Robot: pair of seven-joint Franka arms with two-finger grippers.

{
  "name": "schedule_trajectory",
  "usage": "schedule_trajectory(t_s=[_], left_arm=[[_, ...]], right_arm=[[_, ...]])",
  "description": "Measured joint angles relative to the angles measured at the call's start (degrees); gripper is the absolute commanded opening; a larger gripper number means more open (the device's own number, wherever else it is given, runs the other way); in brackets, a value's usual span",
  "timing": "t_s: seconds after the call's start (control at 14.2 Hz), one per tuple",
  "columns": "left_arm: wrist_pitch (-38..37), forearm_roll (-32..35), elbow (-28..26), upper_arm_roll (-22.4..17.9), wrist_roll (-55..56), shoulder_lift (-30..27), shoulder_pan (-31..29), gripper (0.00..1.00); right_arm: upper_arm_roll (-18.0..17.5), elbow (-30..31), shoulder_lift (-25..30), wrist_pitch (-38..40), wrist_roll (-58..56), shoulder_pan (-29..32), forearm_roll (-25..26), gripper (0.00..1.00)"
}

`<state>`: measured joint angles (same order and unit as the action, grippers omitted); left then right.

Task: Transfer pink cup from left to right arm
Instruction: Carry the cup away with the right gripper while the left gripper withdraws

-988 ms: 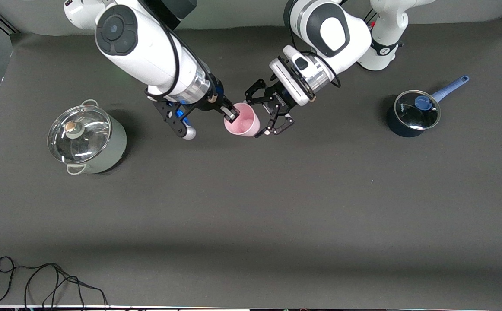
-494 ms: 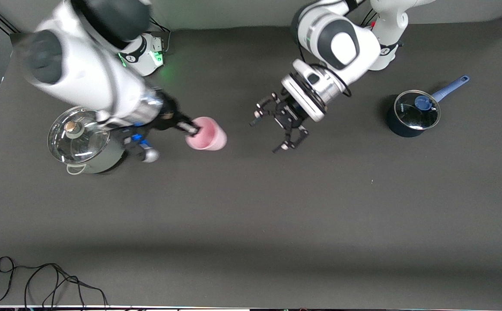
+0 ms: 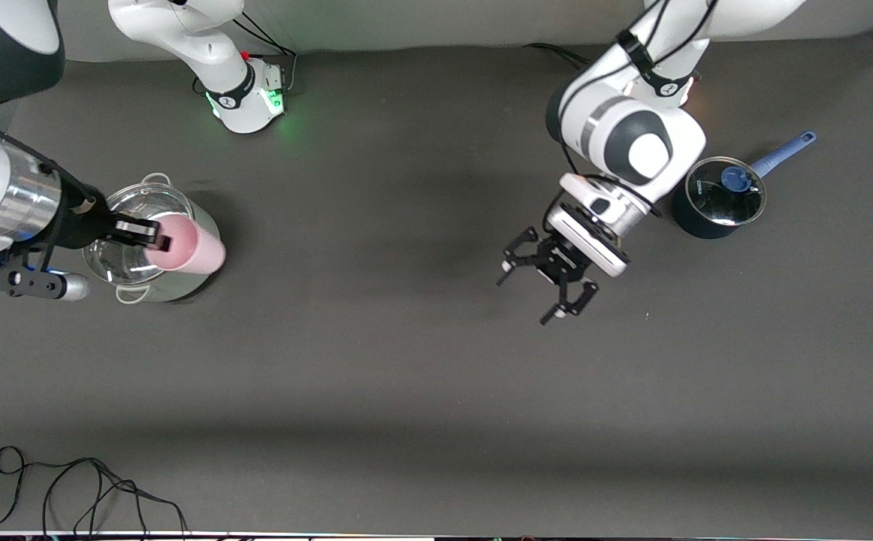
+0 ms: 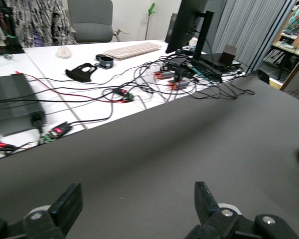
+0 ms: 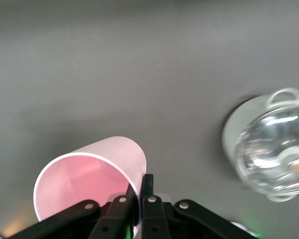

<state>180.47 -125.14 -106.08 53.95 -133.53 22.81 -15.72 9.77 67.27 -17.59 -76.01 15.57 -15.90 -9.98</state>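
Right claw [image 3: 152,234] pinches the small light-pink plastic cup [image 3: 187,244] by its rim over the lidded steel pot [image 3: 152,252], so it may slip; left claw [image 3: 549,279] hangs released over the bench [image 3: 406,361].

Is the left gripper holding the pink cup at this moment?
No, the left gripper is open and empty; the right gripper grips the pink cup by its rim.

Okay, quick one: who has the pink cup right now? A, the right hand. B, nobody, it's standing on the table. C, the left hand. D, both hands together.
A: the right hand is shut on the rim of the pink cup, holding it up over the lidded pot, while the left hand hangs open with nothing in it.
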Motion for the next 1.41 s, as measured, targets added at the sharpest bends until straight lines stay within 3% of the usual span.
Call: schedule_trajectory(t_s=[0.28,0.71,1.06,1.41], left_arm=[[-0.21,3.93,0.19,-0.21,-0.17,0.11,-1.50,1.00],[-1.24,11.86,0.35,-0.23,-0.07,0.36,-2.43,1.00],[-3.91,29.76,0.19,-0.26,14.28,1.45,-3.03,1.00],[-12.46,52.29,-0.43,-0.50,37.07,1.41,-6.04,1.00]], right_arm=[[3.75,6.18,0.18,-4.98,-9.95,-0.19,1.24,0.00],[4.04,30.27,2.78,-31.39,-10.97,-1.02,1.26,0.00],[4.04,45.03,2.81,-49.58,-11.14,-1.30,1.26,0.00],[4.04,52.93,-0.40,-61.49,-12.70,-1.30,1.26,0.00]])
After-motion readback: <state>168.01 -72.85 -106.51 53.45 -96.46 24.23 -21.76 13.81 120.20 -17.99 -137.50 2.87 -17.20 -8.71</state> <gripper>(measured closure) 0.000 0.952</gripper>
